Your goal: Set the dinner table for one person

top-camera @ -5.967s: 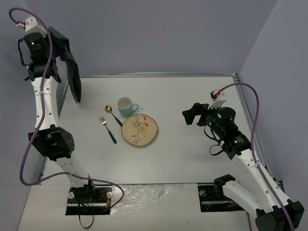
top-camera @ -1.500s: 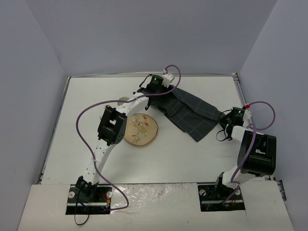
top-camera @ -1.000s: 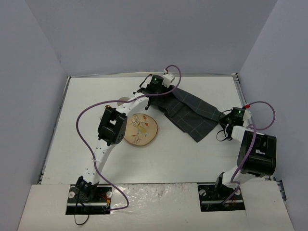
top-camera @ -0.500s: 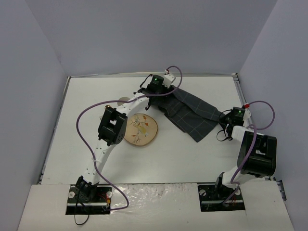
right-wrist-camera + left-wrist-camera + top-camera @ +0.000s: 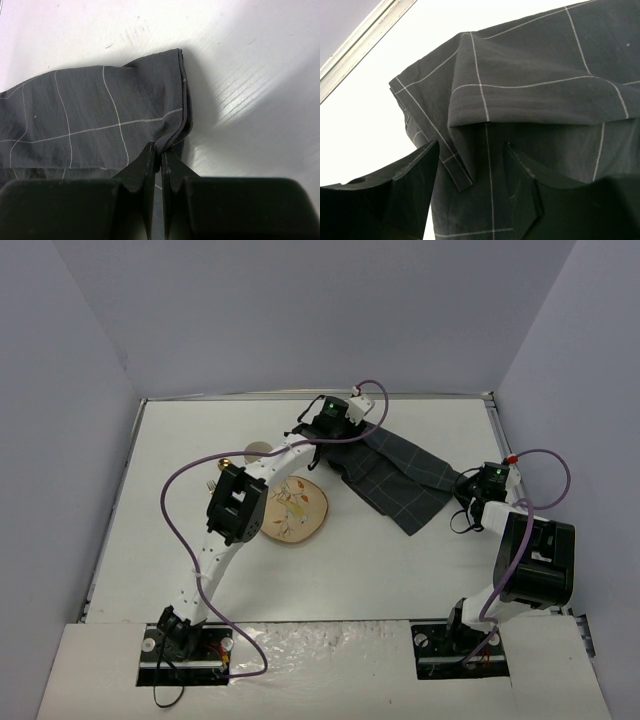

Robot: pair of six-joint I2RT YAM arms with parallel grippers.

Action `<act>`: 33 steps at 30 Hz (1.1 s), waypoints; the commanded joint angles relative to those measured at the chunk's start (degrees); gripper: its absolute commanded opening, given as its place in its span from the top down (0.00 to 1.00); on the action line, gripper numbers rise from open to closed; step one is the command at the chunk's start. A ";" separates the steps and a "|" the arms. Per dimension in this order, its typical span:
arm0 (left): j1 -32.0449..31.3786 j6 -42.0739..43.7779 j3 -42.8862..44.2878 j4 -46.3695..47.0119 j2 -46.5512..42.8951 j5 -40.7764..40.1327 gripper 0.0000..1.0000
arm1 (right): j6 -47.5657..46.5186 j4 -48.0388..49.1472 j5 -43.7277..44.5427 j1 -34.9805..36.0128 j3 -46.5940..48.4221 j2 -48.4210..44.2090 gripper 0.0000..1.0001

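A dark grey checked cloth [image 5: 395,470] lies spread at an angle on the white dinner table [image 5: 400,570]. My left gripper [image 5: 472,165] hovers over the cloth's far left end [image 5: 345,440]. Its jaws stand apart, with folded cloth [image 5: 520,90] under and between them, and they hold nothing. My right gripper [image 5: 161,152] is shut on the cloth's right corner [image 5: 175,135], low over the table in the top view [image 5: 463,486].
A patterned plate [image 5: 290,512] sits left of the cloth, partly under my left arm. A cup [image 5: 258,451] and some cutlery [image 5: 211,481] show behind that arm. The table's metal rim [image 5: 497,430] runs close to the right gripper.
Six seconds ago the left gripper held the cloth hanging at the far left and the right was free. Over the last second the left arm has shifted slightly right. The right has not moved.
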 commanded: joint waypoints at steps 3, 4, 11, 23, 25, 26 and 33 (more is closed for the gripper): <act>-0.23 0.80 1.12 3.66 -4.00 -0.63 0.55 | -0.65 2.52 -0.87 -0.33 2.42 -2.68 1.00; -0.19 0.79 1.01 3.85 -3.93 -0.90 0.56 | -0.68 2.49 -0.90 -0.33 2.42 -2.82 1.00; 0.19 0.76 0.12 4.80 -2.77 -2.33 0.62 | -1.00 1.51 -0.81 -0.40 3.10 -4.13 1.00; 1.60 0.26 1.78 2.84 -5.06 -0.29 1.00 | -1.26 -2.48 -0.80 -0.33 5.38 -9.72 1.00; 2.03 0.27 2.06 2.25 -6.54 0.13 1.00 | -1.38 -3.74 -1.08 -0.33 6.49 -11.32 1.00; 2.22 0.35 2.16 1.96 -7.44 0.24 1.00 | -1.53 -4.52 -1.17 -0.32 7.14 -12.33 1.00; 3.28 1.68 1.55 1.06 -16.11 -0.02 1.00 | -4.45 -11.94 -0.47 -0.25 12.59 -22.38 1.00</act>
